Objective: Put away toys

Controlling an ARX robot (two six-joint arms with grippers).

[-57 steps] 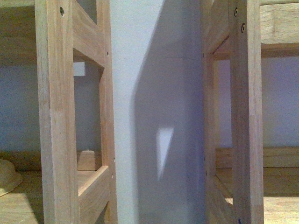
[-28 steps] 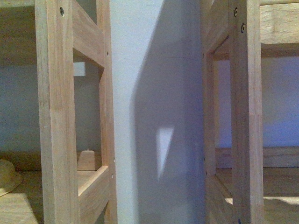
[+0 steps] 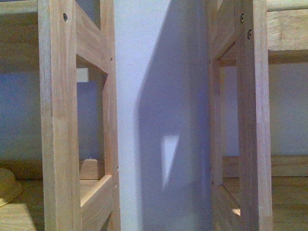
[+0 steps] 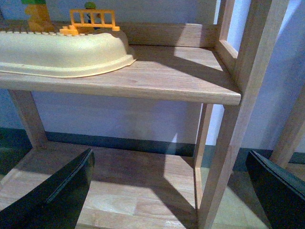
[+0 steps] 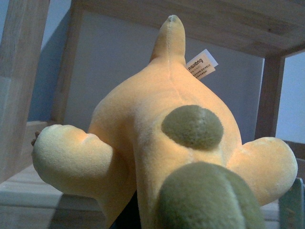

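Two wooden shelf units are seen in the front view, the left shelf unit (image 3: 60,120) and the right shelf unit (image 3: 252,120), with a pale wall (image 3: 159,96) between them. At the lower left edge of that frame a cream rounded object (image 3: 7,185) is partly cut off on a shelf board; what it is cannot be told there.

In the left wrist view a cream tray (image 4: 62,50) is seen at the upper left, resting on a shelf board (image 4: 176,76), with orange and yellow toy blocks (image 4: 93,19) behind it. The left gripper (image 4: 171,191) is shown with its dark fingers (image 4: 57,195) set wide apart at the lower corners of the frame, and nothing is held between them.

In the right wrist view the frame is filled by the plush toy (image 5: 162,138), orange-yellow with olive patches and a white label (image 5: 201,64) at the upper right of centre. It is seen very close to the camera, in front of shelf posts. The right gripper itself is hidden, so its state cannot be told.
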